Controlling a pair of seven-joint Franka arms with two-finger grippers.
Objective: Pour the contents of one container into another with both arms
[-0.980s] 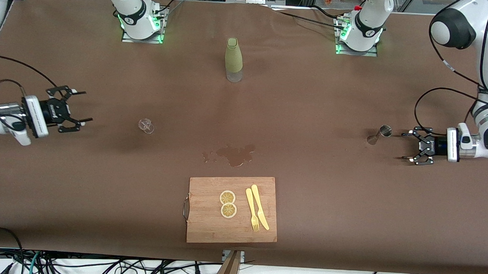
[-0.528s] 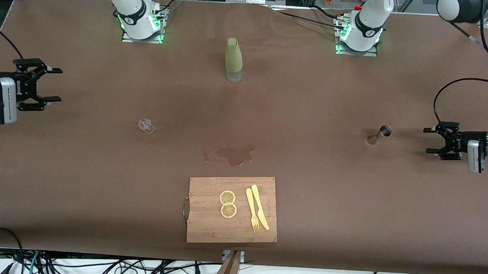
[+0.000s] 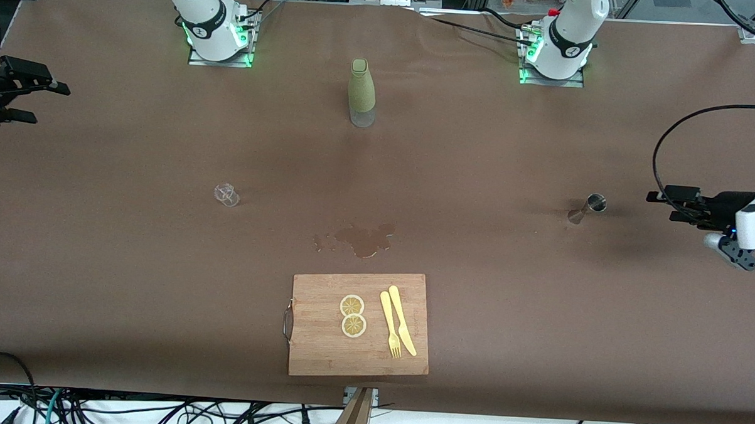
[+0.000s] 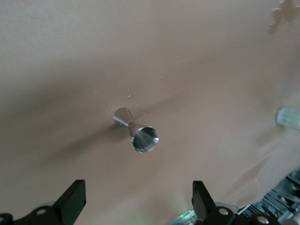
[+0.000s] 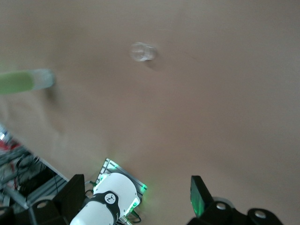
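— Where are the two grippers?

— The left gripper hangs over the brown table at the left arm's end, its fingers spread apart with nothing between them. The right gripper is over the table's edge at the right arm's end, its fingers likewise apart and empty.

— And the containers?

— A steel jigger stands on the table near the left gripper, clear of it; the left wrist view shows it from above, its open cup tilted toward the camera. A small clear glass sits toward the right arm's end, well apart from the right gripper. A green bottle with a clear base stands upright between the two arm bases, nearer the front camera than either of them.

— Anything else on the table?

— A dark wet patch lies mid-table. Nearer the front camera is a wooden cutting board with a metal handle, carrying two lemon slices and, beside them, a yellow fork and yellow knife lying side by side.
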